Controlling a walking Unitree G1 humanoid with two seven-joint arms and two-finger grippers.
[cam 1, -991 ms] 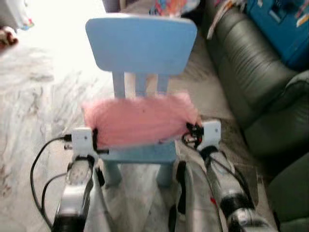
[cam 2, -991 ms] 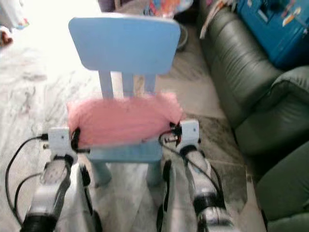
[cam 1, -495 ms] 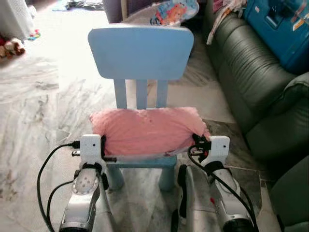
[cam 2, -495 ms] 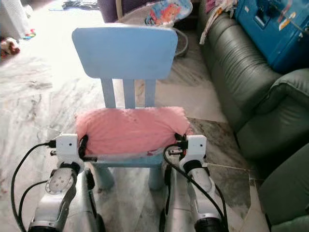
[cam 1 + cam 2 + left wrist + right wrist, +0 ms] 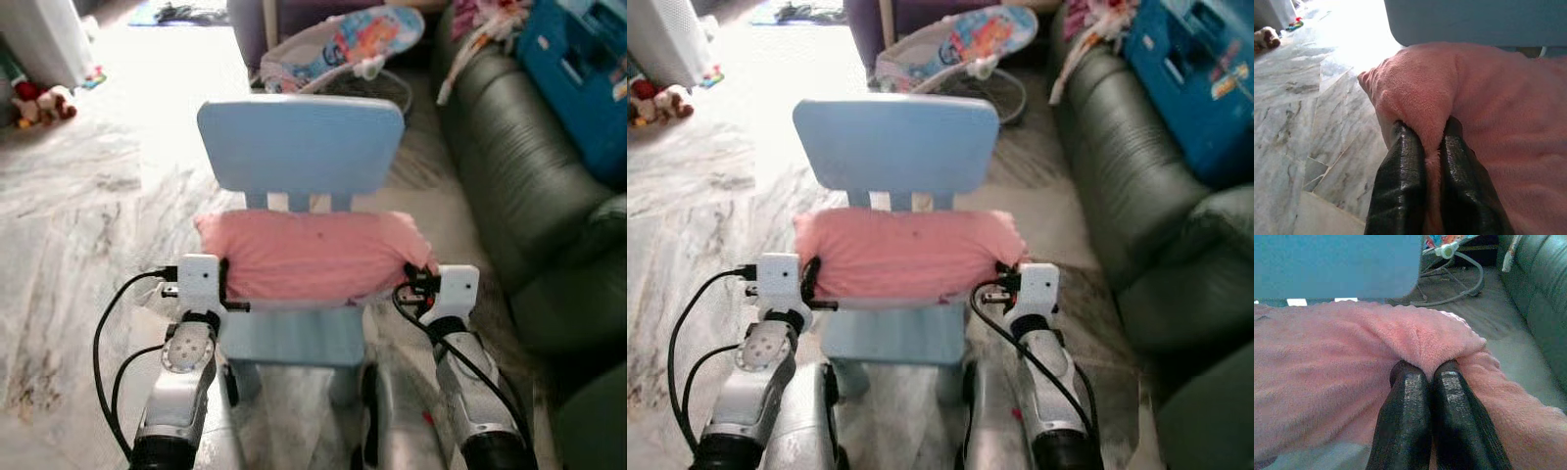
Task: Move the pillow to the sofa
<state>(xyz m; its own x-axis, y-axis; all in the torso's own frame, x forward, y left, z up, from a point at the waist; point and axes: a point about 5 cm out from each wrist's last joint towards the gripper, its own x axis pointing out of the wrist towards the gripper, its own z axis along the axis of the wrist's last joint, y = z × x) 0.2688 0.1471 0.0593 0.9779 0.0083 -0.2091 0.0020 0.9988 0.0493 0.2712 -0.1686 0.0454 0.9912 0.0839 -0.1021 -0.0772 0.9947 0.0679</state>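
A pink fluffy pillow (image 5: 313, 255) hangs just above the seat of a small light-blue chair (image 5: 299, 147), held from both ends. My left gripper (image 5: 224, 281) is shut on the pillow's left end; in the left wrist view its black fingers (image 5: 1403, 161) pinch a fold of pink plush (image 5: 1488, 112). My right gripper (image 5: 407, 284) is shut on the right end, with its fingers (image 5: 1449, 391) squeezing the plush (image 5: 1327, 362). The dark green leather sofa (image 5: 529, 196) runs along the right side.
A baby bouncer (image 5: 353, 44) stands behind the chair. A blue case (image 5: 578, 69) lies on the sofa's far part. Stuffed toys (image 5: 34, 103) sit on the marble floor (image 5: 78, 225) at the far left. Black cables loop from my left wrist.
The pillow has risen off the chair seat with both grippers still shut on it. The view has tipped upward, showing more of the room behind the chair.
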